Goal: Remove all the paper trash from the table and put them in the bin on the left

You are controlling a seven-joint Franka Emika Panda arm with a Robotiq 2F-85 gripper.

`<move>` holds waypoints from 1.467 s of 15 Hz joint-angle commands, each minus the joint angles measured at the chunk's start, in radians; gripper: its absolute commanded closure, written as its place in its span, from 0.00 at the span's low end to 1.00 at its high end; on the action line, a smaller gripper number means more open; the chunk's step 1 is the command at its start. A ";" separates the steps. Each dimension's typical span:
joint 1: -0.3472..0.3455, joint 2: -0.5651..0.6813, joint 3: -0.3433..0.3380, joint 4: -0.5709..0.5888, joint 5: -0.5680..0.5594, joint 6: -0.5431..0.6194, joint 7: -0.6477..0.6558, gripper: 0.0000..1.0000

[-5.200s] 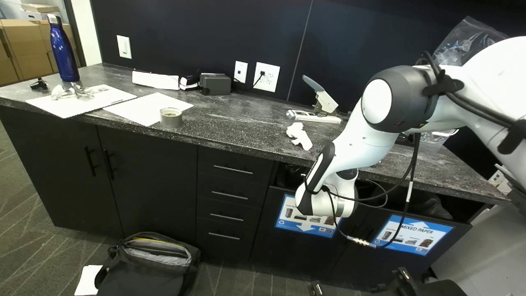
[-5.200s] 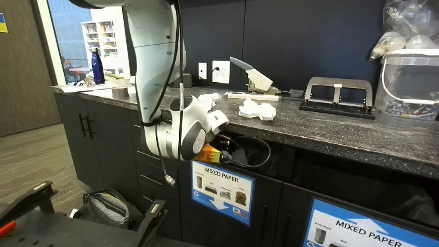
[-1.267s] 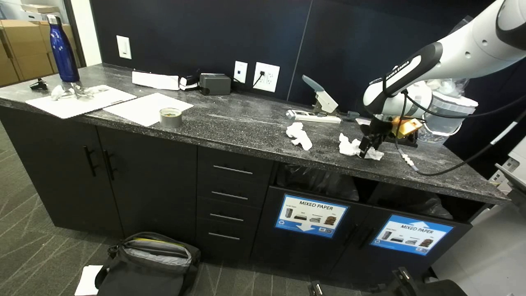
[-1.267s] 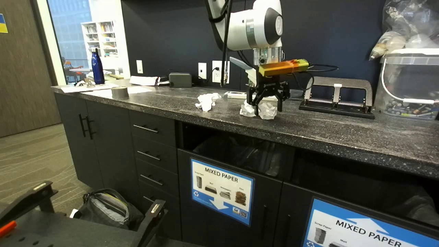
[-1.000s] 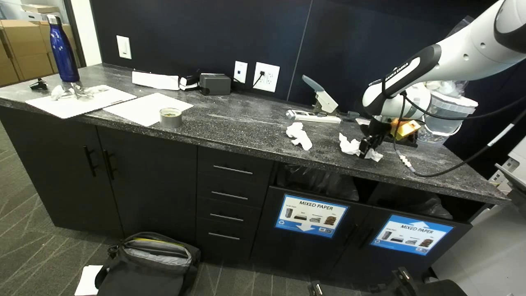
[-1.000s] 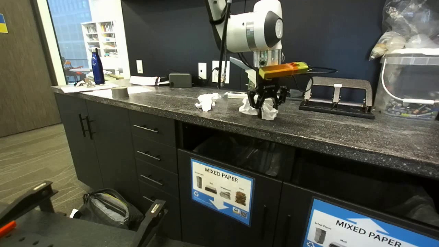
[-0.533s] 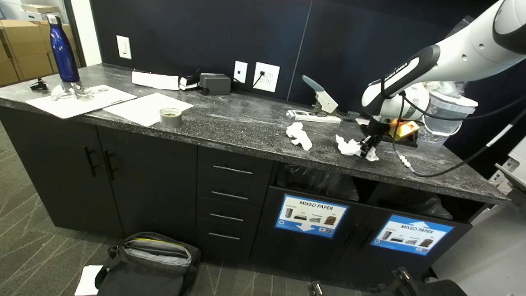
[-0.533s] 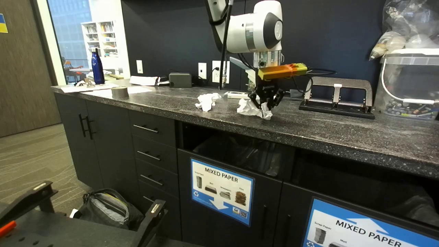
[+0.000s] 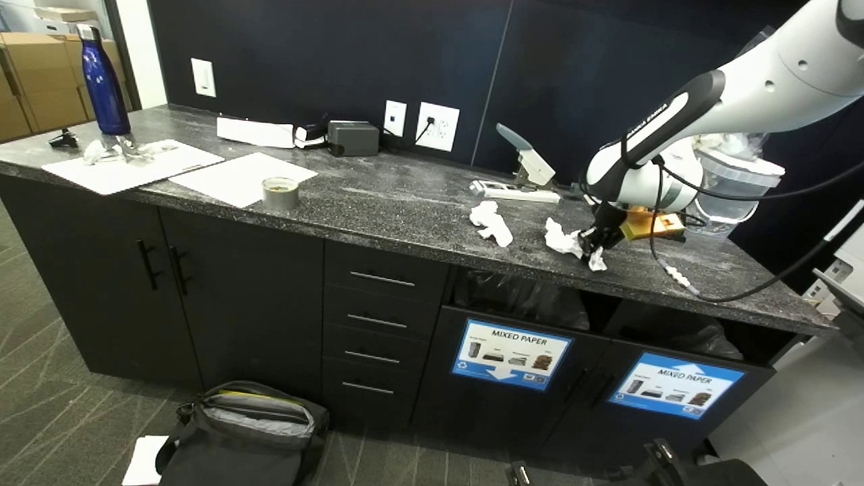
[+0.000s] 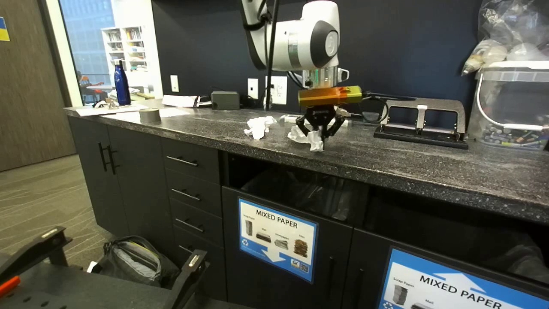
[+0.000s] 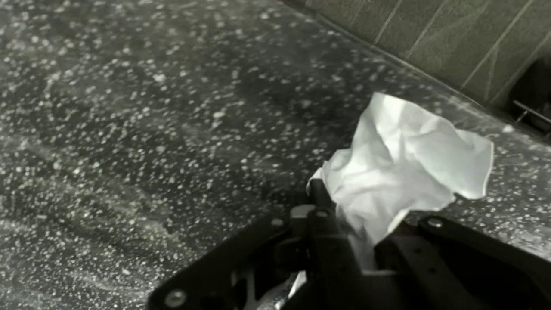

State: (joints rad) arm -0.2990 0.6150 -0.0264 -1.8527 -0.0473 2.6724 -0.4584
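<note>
A crumpled white piece of paper trash (image 11: 400, 159) is pinched in my gripper (image 10: 321, 140), whose fingers are shut on it. The paper still rests on or very near the dark speckled table (image 9: 405, 209); part of it sticks out beside the fingers in both exterior views. A second crumpled scrap (image 9: 491, 223) lies apart on the table, to the left of the gripper (image 9: 590, 248). Below the countertop, the left bin (image 10: 279, 240) has a blue-and-white label, an open slot above and a clear liner inside.
A long-arm stapler (image 9: 526, 182) and a hole punch (image 10: 420, 122) stand behind the gripper. Farther along are a tape roll (image 9: 280, 194), flat white sheets (image 9: 236, 179) and a blue bottle (image 9: 104, 88). A second bin (image 9: 675, 385) adjoins. A clear bucket (image 10: 510, 107) stands at the end.
Since several seconds ago, the arm has gone from the left bin's opening to the scrap. Over the last second the fingers closed on it, and gripper and paper shifted left along the table.
</note>
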 commanded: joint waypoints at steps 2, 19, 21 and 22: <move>0.166 -0.128 -0.090 -0.302 -0.035 0.231 0.321 0.88; 1.026 0.114 -0.472 -0.757 0.366 0.978 0.718 0.86; 0.927 0.141 -0.355 -0.747 0.410 1.099 0.708 0.87; 0.865 0.170 -0.295 -0.734 0.415 1.167 0.715 0.87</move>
State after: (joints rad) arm 0.7147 0.7333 -0.4598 -2.6032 0.3254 3.6607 0.2880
